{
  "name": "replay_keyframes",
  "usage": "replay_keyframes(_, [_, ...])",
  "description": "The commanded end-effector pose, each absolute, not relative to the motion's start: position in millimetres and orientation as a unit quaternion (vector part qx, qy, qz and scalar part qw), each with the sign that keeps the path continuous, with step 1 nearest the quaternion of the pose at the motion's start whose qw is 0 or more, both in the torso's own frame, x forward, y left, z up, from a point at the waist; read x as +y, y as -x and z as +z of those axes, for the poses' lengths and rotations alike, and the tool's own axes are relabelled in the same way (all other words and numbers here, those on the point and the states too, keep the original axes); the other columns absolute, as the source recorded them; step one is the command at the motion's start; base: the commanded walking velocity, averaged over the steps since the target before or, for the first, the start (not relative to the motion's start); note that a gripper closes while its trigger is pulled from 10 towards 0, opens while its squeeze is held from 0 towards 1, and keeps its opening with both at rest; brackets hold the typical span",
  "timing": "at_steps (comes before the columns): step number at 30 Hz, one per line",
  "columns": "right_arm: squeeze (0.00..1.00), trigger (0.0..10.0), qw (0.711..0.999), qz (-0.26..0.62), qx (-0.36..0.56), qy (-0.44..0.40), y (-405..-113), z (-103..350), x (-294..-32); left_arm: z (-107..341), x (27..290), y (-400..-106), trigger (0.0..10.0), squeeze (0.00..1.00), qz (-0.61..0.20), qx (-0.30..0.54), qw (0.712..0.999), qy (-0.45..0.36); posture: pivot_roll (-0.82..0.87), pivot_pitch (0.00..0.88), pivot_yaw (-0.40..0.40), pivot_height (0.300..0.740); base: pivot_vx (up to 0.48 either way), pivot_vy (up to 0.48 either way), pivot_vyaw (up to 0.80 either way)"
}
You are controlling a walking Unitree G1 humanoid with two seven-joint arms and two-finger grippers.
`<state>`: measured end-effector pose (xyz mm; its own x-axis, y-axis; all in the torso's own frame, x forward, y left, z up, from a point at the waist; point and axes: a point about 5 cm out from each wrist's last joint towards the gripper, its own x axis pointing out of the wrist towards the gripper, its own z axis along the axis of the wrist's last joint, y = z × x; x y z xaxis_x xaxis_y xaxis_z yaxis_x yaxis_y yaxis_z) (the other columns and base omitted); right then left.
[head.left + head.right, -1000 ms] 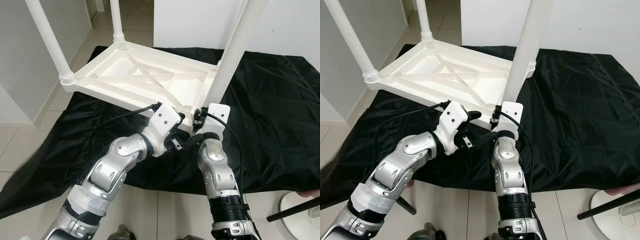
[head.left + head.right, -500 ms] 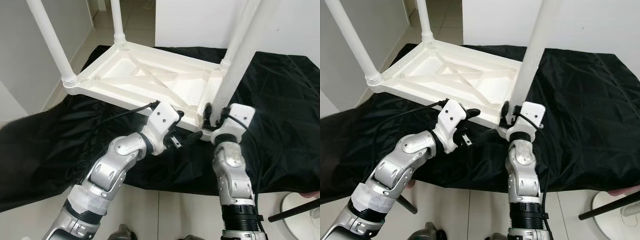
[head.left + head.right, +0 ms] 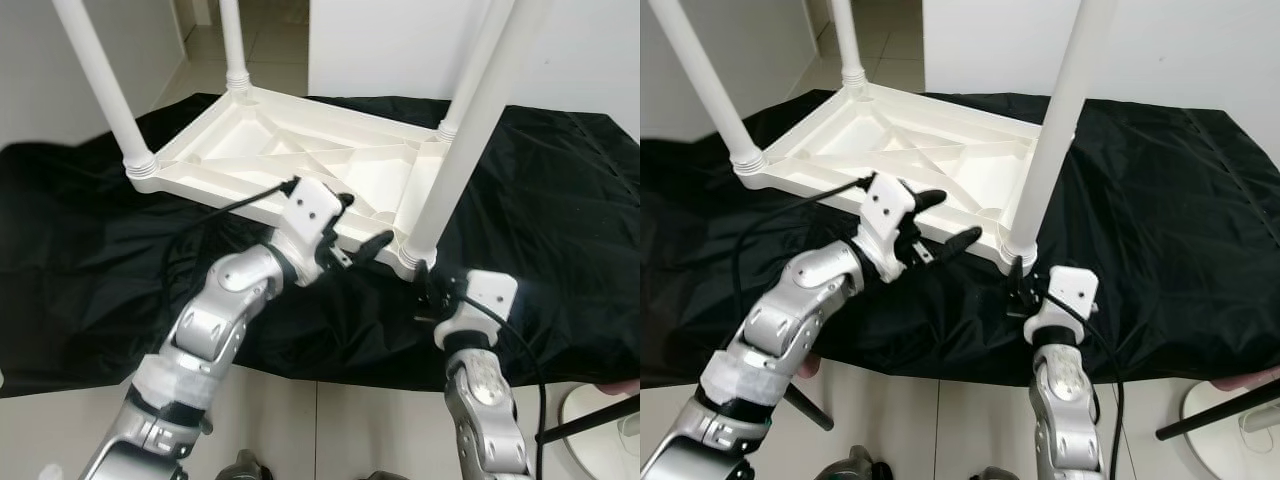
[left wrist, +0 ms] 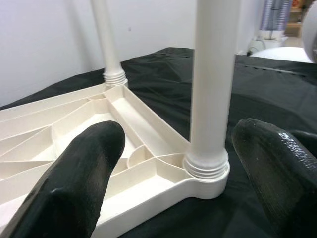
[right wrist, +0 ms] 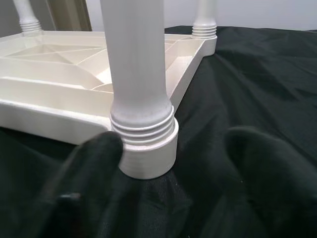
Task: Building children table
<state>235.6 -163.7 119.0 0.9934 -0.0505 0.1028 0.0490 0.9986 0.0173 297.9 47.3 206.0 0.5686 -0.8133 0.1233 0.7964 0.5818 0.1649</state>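
White plastic table top (image 3: 300, 165) lies upside down on a black cloth (image 3: 560, 200) over a table, four white legs standing up from its corners. Near leg (image 3: 455, 160) sits in the near right corner socket (image 5: 148, 144), thread rings showing above the collar, so probably not fully screwed home. Left gripper (image 3: 350, 240) hovers over the near edge just beside that leg, fingers (image 4: 74, 178) spread wide, holding nothing. Right gripper (image 5: 168, 163) sits low just in front of the socket, fingers apart either side of the leg base, not touching it. To do this well: close on the leg low near the collar, keep it upright, twist until threads vanish, while left steadies the top. White wall (image 3: 400, 40) behind.
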Motion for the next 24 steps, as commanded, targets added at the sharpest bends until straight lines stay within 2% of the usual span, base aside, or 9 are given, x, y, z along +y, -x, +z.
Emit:
replay_keyframes(1, [0.0,4.2,0.998,0.001,-0.059,-0.019,-233,122,-159,208,49,-303,10.0,0.0,-0.432,-0.097,0.896,-0.039,-0.05,0.0,0.033,0.74,0.0,0.0,0.0])
replay_keyframes(2, [0.0,0.0,0.998,0.032,-0.054,-0.021,-232,121,-156,207,51,-308,10.0,0.0,-0.417,-0.091,0.903,-0.042,-0.06,0.0,0.041,0.74,0.0,0.0,0.0])
replay_keyframes(8, [0.0,0.0,0.995,0.078,-0.051,-0.032,-232,122,-149,203,54,-317,10.0,0.0,-0.386,-0.082,0.917,-0.059,-0.06,0.0,0.042,0.74,0.0,0.0,0.0])
replay_keyframes(11, [0.0,0.0,0.986,0.148,-0.057,-0.06,-240,130,-138,192,55,-330,10.0,0.0,-0.352,-0.044,0.931,-0.088,-0.06,0.0,0.043,0.74,0.0,0.0,0.0])
replay_keyframes(16, [0.0,0.0,0.982,0.161,-0.063,-0.074,-244,136,-136,187,56,-334,10.0,0.0,-0.339,-0.027,0.935,-0.101,-0.06,0.0,0.043,0.74,0.0,0.0,0.0])
replay_keyframes(17, [0.0,4.8,0.982,0.16,-0.069,-0.07,-246,138,-136,184,56,-337,10.0,0.0,-0.328,-0.013,0.938,-0.109,-0.06,0.0,0.039,0.74,0.0,0.0,0.0])
replay_keyframes(18, [0.0,4.8,0.982,0.16,-0.069,-0.07,-246,138,-136,184,56,-337,10.0,0.0,-0.328,-0.013,0.938,-0.109,-0.06,0.0,0.039,0.74,0.0,0.0,0.0])
replay_keyframes(19, [0.0,10.0,0.982,0.158,-0.076,-0.069,-251,141,-138,180,57,-341,10.0,0.0,-0.317,0.002,0.942,-0.112,-0.06,0.0,0.04,0.74,0.0,0.0,0.0])
replay_keyframes(24, [0.0,10.0,0.982,0.149,-0.087,-0.073,-261,146,-142,177,59,-347,10.0,0.0,-0.298,0.02,0.947,-0.122,-0.06,0.0,0.044,0.74,0.0,0.0,0.0])
